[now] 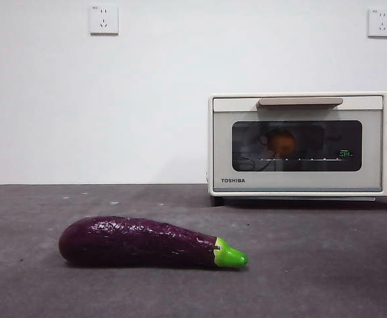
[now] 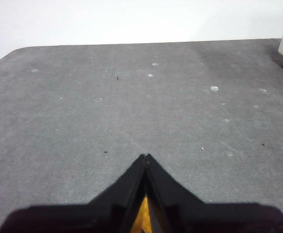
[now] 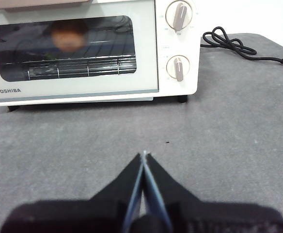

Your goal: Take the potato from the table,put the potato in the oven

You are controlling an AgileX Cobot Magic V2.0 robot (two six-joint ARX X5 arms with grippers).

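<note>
My left gripper (image 2: 145, 156) and right gripper (image 3: 144, 154) both have their black jaws pressed together, empty, above the dark grey rough table (image 1: 313, 265). Ahead of my right gripper, the small orange-brown potato (image 3: 68, 38) sits on the wire rack inside the closed cream-white Toshiba oven (image 3: 146, 73).

**Readable markings**

"TOSHIBA" stood in dark capitals on the oven (image 1: 299, 142) door, at its lower left corner below the glass, legible in front and right wrist views. Small green characters glowed in the window; unreadable. Knob markings too small to read.
</note>
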